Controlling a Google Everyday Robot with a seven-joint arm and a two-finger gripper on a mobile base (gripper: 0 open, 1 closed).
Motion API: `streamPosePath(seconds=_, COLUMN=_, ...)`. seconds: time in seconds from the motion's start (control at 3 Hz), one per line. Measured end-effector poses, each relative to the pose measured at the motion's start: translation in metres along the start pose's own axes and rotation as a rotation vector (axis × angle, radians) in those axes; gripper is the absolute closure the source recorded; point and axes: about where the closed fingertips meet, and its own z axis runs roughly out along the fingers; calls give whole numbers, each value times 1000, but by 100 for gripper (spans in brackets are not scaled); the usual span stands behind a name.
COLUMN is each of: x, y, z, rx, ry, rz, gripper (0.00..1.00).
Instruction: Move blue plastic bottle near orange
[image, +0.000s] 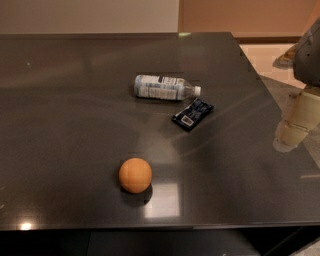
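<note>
The bottle (165, 87) lies on its side on the dark, glossy table (60, 125), a little behind the middle and towards the right. Its white cap points right and its base points left, and the pale label with dark print faces up. Just beside the cap end, nearer the camera, lies a flat dark-blue packet (193, 114) with a barcode showing. It sits at a slant and is close to the bottle, though whether the two touch cannot be told.

The orange (135, 175) rests on the table near the front edge, in front of the bottle and well apart from it, with bare table between them. It casts a small shadow to its lower right, beside a pale patch of reflected light.

The gripper (286, 144) is at the right edge of the view, a cream-coloured part hanging from a grey arm segment over the table's right side. It holds nothing, and it is well apart from the bottle, the packet and the orange. Whether it is spread or closed cannot be told.
</note>
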Motion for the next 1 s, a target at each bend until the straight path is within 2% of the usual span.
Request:
streamPosePath(seconds=0.33, x=0, y=0, z=0, rx=0, ry=0, rz=0, gripper=0)
streamPosePath(seconds=0.67, x=-6, y=-5, z=0, rx=10, ry=5, rz=-31, gripper=0)
streamPosePath(seconds=1.0, x=-27, y=-20, z=8, rx=11, ry=1, rz=-99, gripper=0)
